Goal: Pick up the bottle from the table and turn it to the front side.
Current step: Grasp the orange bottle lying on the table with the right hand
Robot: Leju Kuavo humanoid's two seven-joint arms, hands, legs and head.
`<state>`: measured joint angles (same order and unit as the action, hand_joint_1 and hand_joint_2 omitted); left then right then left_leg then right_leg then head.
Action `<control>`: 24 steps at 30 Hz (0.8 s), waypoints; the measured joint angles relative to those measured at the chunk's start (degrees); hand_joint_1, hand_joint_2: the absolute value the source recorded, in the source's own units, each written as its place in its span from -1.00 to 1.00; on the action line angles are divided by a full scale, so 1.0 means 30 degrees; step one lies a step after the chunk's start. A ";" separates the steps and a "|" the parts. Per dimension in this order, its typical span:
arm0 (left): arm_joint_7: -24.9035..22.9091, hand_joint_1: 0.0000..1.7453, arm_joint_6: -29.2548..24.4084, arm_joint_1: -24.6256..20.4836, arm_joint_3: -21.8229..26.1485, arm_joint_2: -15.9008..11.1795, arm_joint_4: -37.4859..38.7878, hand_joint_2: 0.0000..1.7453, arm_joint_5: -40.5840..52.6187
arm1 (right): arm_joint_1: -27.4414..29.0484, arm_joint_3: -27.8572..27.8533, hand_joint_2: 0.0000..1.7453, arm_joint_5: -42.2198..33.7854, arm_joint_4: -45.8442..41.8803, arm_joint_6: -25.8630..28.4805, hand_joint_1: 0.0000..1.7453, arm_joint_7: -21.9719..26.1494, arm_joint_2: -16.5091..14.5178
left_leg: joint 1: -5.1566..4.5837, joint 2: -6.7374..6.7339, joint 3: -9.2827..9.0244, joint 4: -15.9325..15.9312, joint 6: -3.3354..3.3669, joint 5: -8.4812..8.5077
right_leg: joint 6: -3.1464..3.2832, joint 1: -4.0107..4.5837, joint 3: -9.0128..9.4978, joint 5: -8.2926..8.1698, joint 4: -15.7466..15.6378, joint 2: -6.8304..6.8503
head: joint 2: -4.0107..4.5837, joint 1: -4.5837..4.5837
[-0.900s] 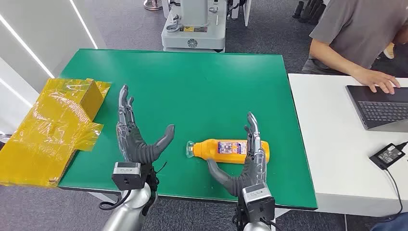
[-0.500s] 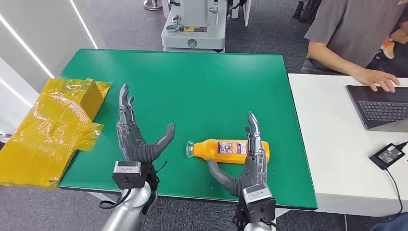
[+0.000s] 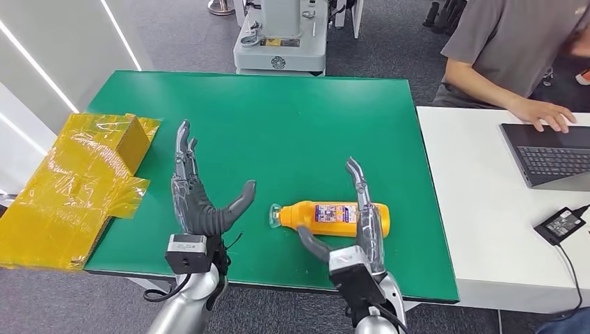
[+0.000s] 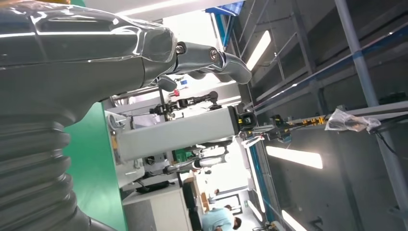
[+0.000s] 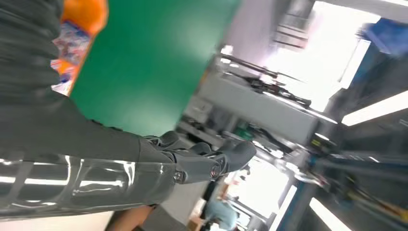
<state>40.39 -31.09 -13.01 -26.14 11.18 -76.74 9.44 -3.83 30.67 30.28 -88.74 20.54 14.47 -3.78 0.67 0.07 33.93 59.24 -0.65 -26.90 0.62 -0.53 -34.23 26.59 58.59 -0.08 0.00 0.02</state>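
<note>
My right robot hand, spread wide and holding nothing, stands at the orange bottle, which lies on its side on the green surface. My left robot hand, likewise wide, hovers apart, near yellow wrapping.

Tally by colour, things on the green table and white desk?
Orange: 1, bottle
Yellow: 1, box; yellow film overhangs the table edge
Dark grey or black: 2, laptop, power adapter
Total: 4
</note>
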 joint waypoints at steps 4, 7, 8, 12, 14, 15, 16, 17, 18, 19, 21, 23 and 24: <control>-0.0029 -1.00 -0.0026 0.0100 0.0000 -0.0009 -0.0005 1.00 0.0207 | -0.1469 -0.0676 1.00 0.1966 0.0461 -0.2972 -1.00 -0.1894 0.1453 | -0.0005 -0.0005 -0.0001 0.0022 0.0006 0.0004 | -0.0007 -0.0004 0.0009 -0.0021 0.0000 -0.0003 | 0.0000 0.0000; -0.0029 -1.00 0.0065 0.0275 0.0000 -0.0011 -0.0013 1.00 0.0278 | -0.2700 -0.0993 1.00 0.2662 0.0771 -0.5094 -1.00 -0.2322 0.2928 | -0.0006 0.0007 0.0010 0.0046 0.0013 0.0008 | -0.0013 -0.0006 0.0015 -0.0027 0.0000 0.0010 | 0.0000 -0.0004; -0.0029 -1.00 0.0094 0.0319 0.0000 -0.0011 -0.0016 1.00 0.0293 | -0.3127 -0.1056 1.00 0.2792 0.0880 -0.5601 -1.00 -0.2400 0.3370 | -0.0007 0.0008 0.0013 0.0051 0.0013 0.0008 | -0.0014 -0.0007 0.0014 -0.0028 0.0000 0.0009 | 0.0000 -0.0004; -0.0029 -1.00 0.0136 0.0510 0.0000 -0.0024 -0.0129 1.00 0.0324 | -0.4729 -0.1137 1.00 0.2952 0.1428 -0.7264 -1.00 -0.2666 0.4897 | -0.0008 0.0007 0.0015 0.0056 0.0014 0.0007 | -0.0016 -0.0015 0.0014 -0.0030 0.0000 0.0007 | 0.0000 0.0000; -0.0029 -1.00 0.0146 0.0640 0.0000 -0.0038 -0.0236 1.00 0.0327 | -0.5469 -0.1097 1.00 0.2932 0.1774 -0.8081 -1.00 -0.2703 0.5541 | -0.0007 0.0008 0.0016 0.0057 0.0014 0.0007 | -0.0017 -0.0017 0.0013 -0.0030 0.0000 0.0009 | 0.0000 0.0000; -0.0031 -1.00 0.0149 0.0692 0.0000 -0.0046 -0.0290 1.00 0.0327 | -0.5842 -0.1055 1.00 0.2915 0.1969 -0.8532 -1.00 -0.2681 0.5855 | -0.0007 0.0009 0.0017 0.0057 0.0014 0.0007 | -0.0017 -0.0017 0.0013 -0.0030 0.0000 0.0010 | 0.0000 0.0000; -0.0033 -1.00 0.0155 0.0736 0.0000 -0.0058 -0.0330 1.00 0.0327 | -0.6227 -0.0984 1.00 0.2886 0.2176 -0.9010 -1.00 -0.2629 0.6179 | -0.0007 0.0010 0.0018 0.0057 0.0014 0.0007 | -0.0017 -0.0017 0.0013 -0.0030 0.0001 0.0011 | 0.0000 0.0000; -0.0035 -1.00 0.0162 0.0779 0.0000 -0.0078 -0.0366 1.00 0.0326 | -0.6621 -0.0890 1.00 0.2818 0.2392 -0.9495 -1.00 -0.2540 0.6502 | -0.0007 0.0011 0.0018 0.0057 0.0014 0.0007 | -0.0018 -0.0017 0.0013 -0.0031 0.0001 0.0010 | 0.0000 0.0002; -0.0037 -1.00 0.0169 0.0819 0.0000 -0.0104 -0.0386 1.00 0.0324 | -0.7025 -0.0784 1.00 0.2715 0.2606 -0.9951 -1.00 -0.2428 0.6820 | -0.0007 0.0010 0.0018 0.0057 0.0014 0.0007 | -0.0018 -0.0017 0.0013 -0.0031 0.0002 0.0010 | 0.0000 0.0002; -0.0037 -1.00 0.0176 0.0854 0.0000 -0.0133 -0.0397 1.00 0.0324 | -0.7417 -0.0680 1.00 0.2611 0.2812 -1.0330 -1.00 -0.2324 0.7121 | -0.0007 0.0010 0.0018 0.0057 0.0014 0.0007 | -0.0018 -0.0017 0.0012 -0.0031 0.0002 0.0010 | 0.0000 0.0002; -0.0037 -1.00 0.0197 0.0912 0.0000 -0.0184 -0.0435 1.00 0.0322 | -0.8125 -0.0474 1.00 0.2411 0.3175 -1.0938 -1.00 -0.2155 0.7615 | -0.0006 0.0011 0.0018 0.0057 0.0014 0.0007 | -0.0019 -0.0017 0.0012 -0.0032 0.0003 0.0010 | 0.0000 0.0002; -0.0038 -1.00 0.0251 0.0936 0.0000 -0.0213 -0.0474 1.00 0.0313 | -0.8912 -0.0098 1.00 0.2196 0.3552 -1.1705 -1.00 -0.1952 0.8067 | -0.0008 0.0004 0.0019 0.0057 0.0014 0.0007 | -0.0022 -0.0017 0.0010 -0.0036 0.0006 0.0002 | 0.0000 0.0005; -0.0046 -1.00 0.0293 0.0937 0.0000 -0.0220 -0.0481 1.00 0.0308 | -0.9421 0.0206 1.00 0.2041 0.3790 -1.2188 -1.00 -0.1807 0.8303 | -0.0008 -0.0001 0.0020 0.0057 0.0014 0.0007 | -0.0025 -0.0018 0.0008 -0.0039 0.0007 -0.0003 | 0.0000 0.0005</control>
<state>40.25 -30.21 -10.20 -26.14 10.52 -78.18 10.36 -32.09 31.28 36.40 -77.37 -16.02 9.05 21.13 0.64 0.06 33.99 59.41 -0.61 -26.87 0.54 -0.59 -34.20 26.47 58.61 -0.08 0.00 0.03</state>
